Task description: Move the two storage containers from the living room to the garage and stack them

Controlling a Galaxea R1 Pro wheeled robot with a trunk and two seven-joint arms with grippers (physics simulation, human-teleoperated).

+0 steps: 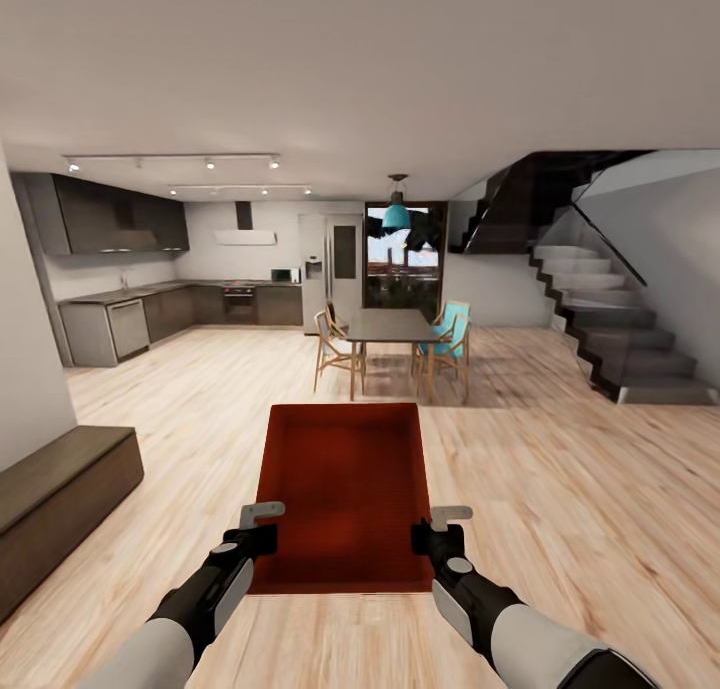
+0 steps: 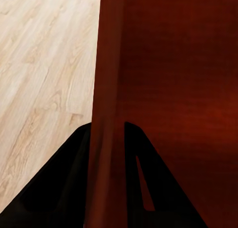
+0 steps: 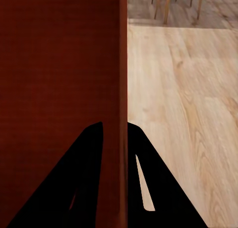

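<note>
One orange-red storage container hangs level in front of me above the light wood plank floor. My left gripper is shut on its left wall near the close corner. My right gripper is shut on its right wall. In the left wrist view the thin wall runs between the two dark fingers of the left gripper. The right wrist view has the other wall pinched the same way by the right gripper. The bin looks empty. The second container and the garage are out of view.
A long low dark bench stands against the wall at my left. Ahead are a dining table with chairs, a kitchen counter at the far left and grey stairs at the right. Open wood floor lies between them.
</note>
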